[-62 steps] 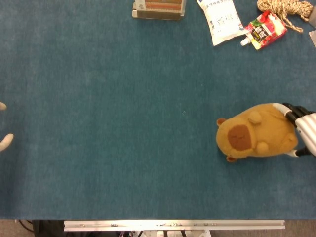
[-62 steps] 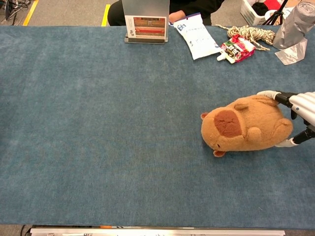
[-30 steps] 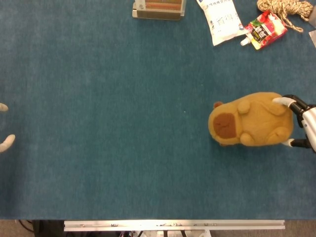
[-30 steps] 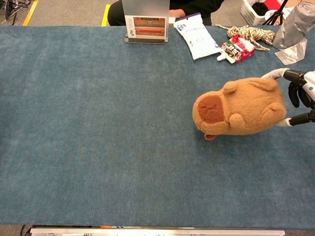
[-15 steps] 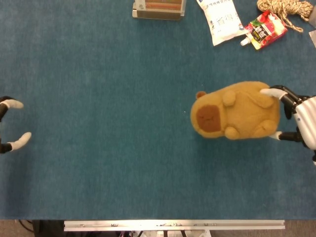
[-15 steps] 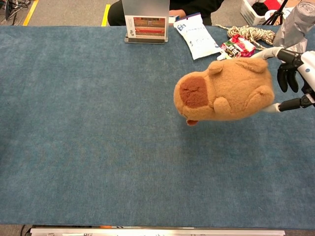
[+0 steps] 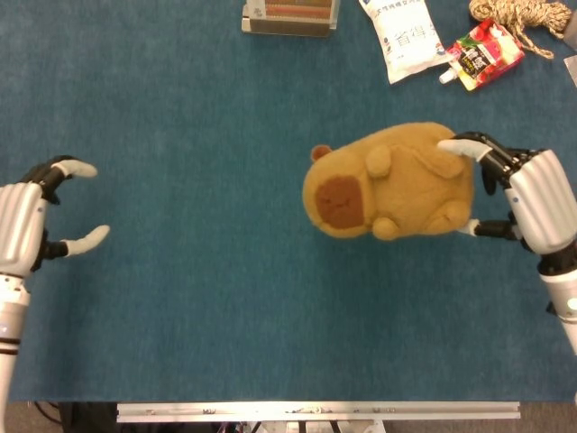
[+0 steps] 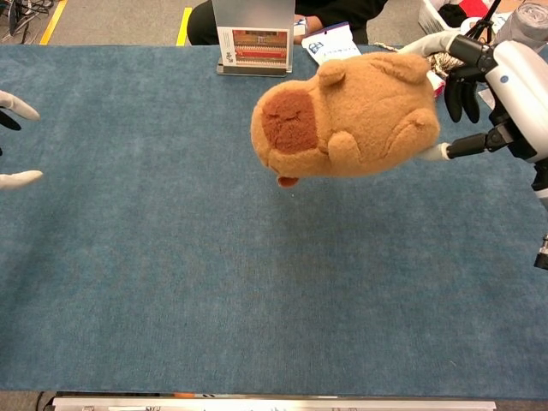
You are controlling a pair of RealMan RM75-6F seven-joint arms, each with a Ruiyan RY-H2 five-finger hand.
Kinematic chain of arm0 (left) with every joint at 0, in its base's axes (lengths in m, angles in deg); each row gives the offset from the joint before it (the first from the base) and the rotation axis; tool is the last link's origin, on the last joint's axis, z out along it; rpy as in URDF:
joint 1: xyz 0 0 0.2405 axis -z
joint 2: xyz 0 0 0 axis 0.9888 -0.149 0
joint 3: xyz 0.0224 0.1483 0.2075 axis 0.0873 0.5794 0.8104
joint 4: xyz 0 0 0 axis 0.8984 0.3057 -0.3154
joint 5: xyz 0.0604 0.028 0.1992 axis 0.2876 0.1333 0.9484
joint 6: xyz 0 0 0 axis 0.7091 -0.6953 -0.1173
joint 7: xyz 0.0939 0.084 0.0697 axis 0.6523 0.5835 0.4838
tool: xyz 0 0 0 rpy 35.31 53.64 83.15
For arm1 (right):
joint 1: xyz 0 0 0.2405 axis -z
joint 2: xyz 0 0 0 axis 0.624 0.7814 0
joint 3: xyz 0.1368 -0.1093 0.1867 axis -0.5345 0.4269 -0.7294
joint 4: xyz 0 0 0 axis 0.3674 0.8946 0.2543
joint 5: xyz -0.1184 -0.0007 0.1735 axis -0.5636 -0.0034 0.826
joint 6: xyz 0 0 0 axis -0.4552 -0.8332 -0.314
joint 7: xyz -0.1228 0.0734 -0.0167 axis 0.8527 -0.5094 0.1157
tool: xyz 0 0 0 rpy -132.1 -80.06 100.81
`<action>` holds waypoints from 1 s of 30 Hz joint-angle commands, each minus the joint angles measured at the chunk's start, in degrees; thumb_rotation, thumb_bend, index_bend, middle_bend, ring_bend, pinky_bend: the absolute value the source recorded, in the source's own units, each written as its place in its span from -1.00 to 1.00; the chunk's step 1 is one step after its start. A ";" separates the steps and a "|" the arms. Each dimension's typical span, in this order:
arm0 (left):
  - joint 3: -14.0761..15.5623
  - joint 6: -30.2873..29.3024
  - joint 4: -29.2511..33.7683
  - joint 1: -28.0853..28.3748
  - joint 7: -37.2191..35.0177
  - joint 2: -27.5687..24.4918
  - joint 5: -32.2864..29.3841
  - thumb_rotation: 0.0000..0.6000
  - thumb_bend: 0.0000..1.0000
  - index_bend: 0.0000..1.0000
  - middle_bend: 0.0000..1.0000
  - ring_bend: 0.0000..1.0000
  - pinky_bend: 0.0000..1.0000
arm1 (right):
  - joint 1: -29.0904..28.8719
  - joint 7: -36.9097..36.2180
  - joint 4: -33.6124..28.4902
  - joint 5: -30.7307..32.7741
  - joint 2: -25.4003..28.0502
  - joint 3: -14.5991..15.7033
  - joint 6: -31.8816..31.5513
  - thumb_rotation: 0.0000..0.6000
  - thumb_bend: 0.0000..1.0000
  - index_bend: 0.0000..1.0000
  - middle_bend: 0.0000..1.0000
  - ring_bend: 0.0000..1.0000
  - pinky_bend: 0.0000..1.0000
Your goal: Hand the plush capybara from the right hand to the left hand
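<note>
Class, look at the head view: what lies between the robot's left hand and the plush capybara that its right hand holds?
Only bare blue table shows between the left hand and the plush capybara, which the right hand grips; the head view shows it best.

The plush capybara (image 7: pixel 397 180) has soft matt tan fur. The counter (image 7: pixel 198 307) wears rough blue cloth, perhaps felt. The right hand (image 7: pixel 532 198) looks like smooth silver plastic, its fingers (image 7: pixel 464 144) white-tipped.

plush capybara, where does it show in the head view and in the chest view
Head view: plush capybara right of centre, the right hand gripping its rear end.
Chest view: upper middle, face pointing left, same hand at the right edge.
Shared landmark: the framed card stand at the table's far edge.
</note>
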 commanded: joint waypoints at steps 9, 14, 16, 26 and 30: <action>-3.74 13.15 6.96 6.87 -11.76 -0.03 -8.74 1.00 -0.97 -0.60 -0.61 -0.55 -0.13 | -3.12 1.31 -0.77 -0.47 -1.83 -2.37 -0.40 1.00 -0.92 0.40 0.39 0.48 0.59; -6.06 22.33 9.94 9.67 -23.63 -2.44 -14.43 0.73 -1.00 -0.84 -0.83 -0.70 -0.18 | -3.87 1.63 -0.66 -0.60 -2.28 -2.36 -0.45 1.00 -0.92 0.40 0.39 0.48 0.59; -6.96 25.80 10.08 10.82 -27.90 -3.17 -15.53 0.67 -1.00 -0.90 -0.91 -0.71 -0.19 | -4.04 1.65 -0.52 -0.54 -2.44 -2.25 -0.50 1.00 -0.91 0.40 0.39 0.48 0.59; -10.31 34.26 9.57 14.25 -41.45 -3.32 -14.47 0.48 -1.00 -1.00 -1.00 -0.79 -0.23 | -4.64 1.64 0.05 -0.44 -3.02 -1.61 -0.85 1.00 -0.92 0.40 0.39 0.48 0.59; -10.82 35.42 9.77 15.12 -43.66 -3.23 -12.97 0.45 -1.00 -1.00 -1.00 -0.80 -0.23 | -4.81 1.56 0.48 -0.38 -3.43 -1.44 -1.09 1.00 -0.92 0.40 0.39 0.48 0.59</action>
